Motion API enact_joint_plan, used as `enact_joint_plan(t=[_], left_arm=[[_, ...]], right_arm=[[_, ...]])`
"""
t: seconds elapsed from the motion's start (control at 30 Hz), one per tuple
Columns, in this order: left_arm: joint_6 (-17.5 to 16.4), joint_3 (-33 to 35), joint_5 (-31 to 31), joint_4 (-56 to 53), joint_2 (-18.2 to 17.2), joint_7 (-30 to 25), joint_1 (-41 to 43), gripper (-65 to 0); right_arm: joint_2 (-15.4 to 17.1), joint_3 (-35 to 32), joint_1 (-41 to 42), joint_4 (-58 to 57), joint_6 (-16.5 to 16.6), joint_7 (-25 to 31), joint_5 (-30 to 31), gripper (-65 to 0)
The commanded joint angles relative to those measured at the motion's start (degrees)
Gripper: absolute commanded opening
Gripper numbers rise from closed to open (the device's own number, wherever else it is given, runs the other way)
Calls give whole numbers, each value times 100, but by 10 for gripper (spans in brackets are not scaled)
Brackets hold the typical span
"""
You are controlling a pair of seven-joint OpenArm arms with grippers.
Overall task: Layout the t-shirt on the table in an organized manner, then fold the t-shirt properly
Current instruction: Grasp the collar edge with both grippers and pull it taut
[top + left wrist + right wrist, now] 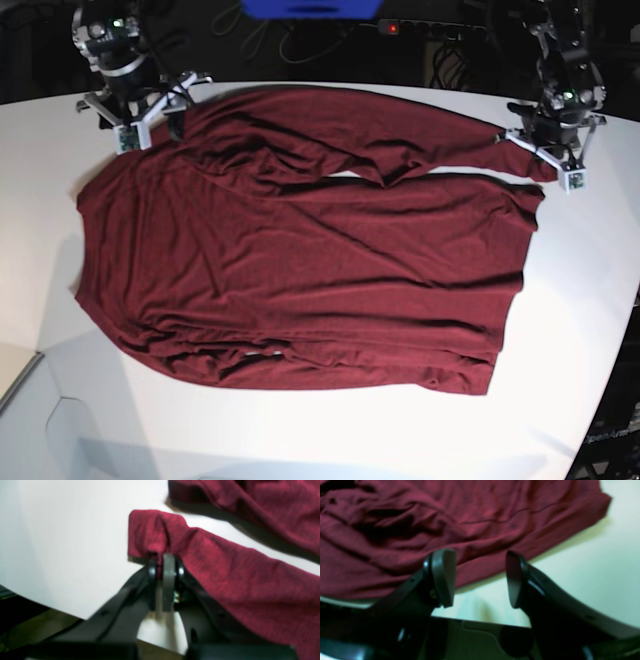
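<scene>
One maroon t-shirt [300, 270], soft heathered knit, lies spread and rumpled across the smooth white table [40, 240], a long sleeve stretched toward two o'clock. Dark clutter and cables sit beyond the curved edge. The wrist views show the grips: left gripper [166, 563] pinches the cuff tight; right gripper [480, 577] gapes wide, empty, beside the shirt's edge.

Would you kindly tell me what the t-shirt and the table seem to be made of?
The t-shirt looks like soft knit fabric, matte dark maroon: the left wrist view shows a heathered weave, and it drapes in wrinkles. The table seems a smooth, hard white surface, perhaps laminate or painted board; it shows soft shadows and no grain, so the material stays uncertain.
</scene>
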Motion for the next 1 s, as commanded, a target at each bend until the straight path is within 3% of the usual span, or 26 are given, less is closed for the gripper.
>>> enact_joint_plan(t=[0.0, 0.23, 0.7, 0.8, 0.97], left_arm=[[18, -8, -9, 81, -58, -10, -28, -650], [18, -17, -9, 81, -58, -19, -28, -650], [18, -17, -9, 81, -58, -37, -28, -650], [18, -17, -9, 81, -58, -37, -28, -650], [18, -35, -9, 90, -58, -37, -28, -650]], right_arm=[[-57, 2, 17, 6, -39, 95, 16, -324], [-162, 11, 96, -301, -48, 95, -10, -259], [-153, -165, 70, -697, -48, 95, -10, -265], [-153, -174, 87, -811, -48, 95, -10, -322], [-136, -139, 122, -961, -48, 95, 8, -580]])
